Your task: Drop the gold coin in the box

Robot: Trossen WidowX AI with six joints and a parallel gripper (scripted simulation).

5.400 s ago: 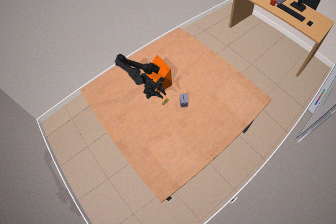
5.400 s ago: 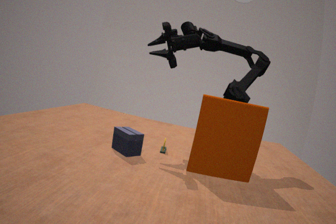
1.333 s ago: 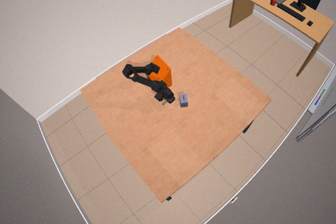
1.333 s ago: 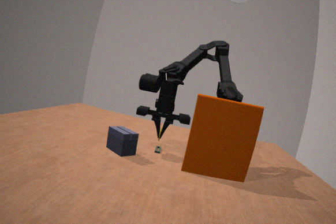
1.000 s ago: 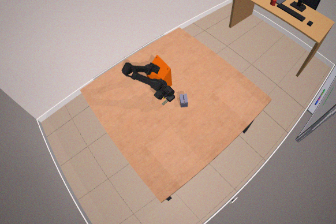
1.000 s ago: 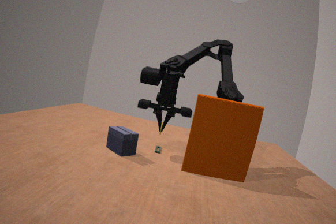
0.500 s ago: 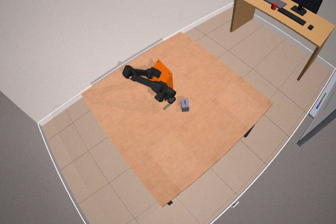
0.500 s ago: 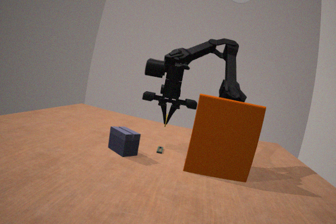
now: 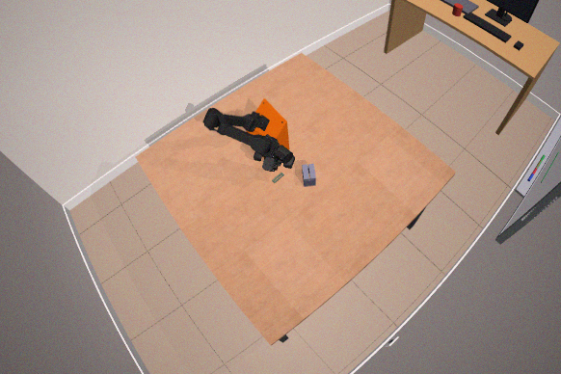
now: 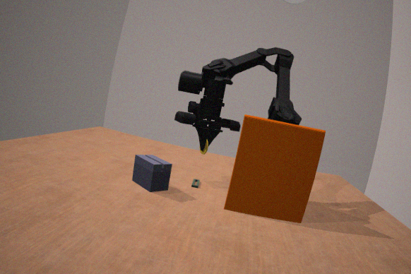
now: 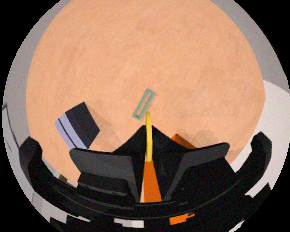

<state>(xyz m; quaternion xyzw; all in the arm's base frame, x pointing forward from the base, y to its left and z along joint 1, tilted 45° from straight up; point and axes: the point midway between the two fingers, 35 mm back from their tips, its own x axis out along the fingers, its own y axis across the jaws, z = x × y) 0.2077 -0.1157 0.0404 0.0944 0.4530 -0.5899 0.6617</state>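
Gripper [image 9: 276, 164] in the top view sits just up-left of the box [image 9: 308, 174], with the holder [image 9: 277, 178] right below it on the table [image 9: 337, 233]. Coin is too small to make out from up here.

Exterior view is way clearer: gripper [image 10: 204, 147] hangs in the air, pinched nearly shut on the coin [image 10: 203, 150], a sliver of gold poking out under the tips. Holder [image 10: 195, 183] sits bare on the table below, box [image 10: 152, 172] to its left with the slot [image 10: 156, 159] running along the lid. An orange panel [image 10: 275, 169] stands to the right.

Wrist view shows the coin [image 11: 149, 136] edge-on, a thin yellow line between the fingers, holder [image 11: 144, 104] just past its tip, box [image 11: 78, 129] off to the left.

Handling-wise it's probably light, rigid and slick, so a flat pinch on both faces seems right. Any tilt and it'd likely catch on that narrow slot.

No brands, labels or readable writing anywhere.
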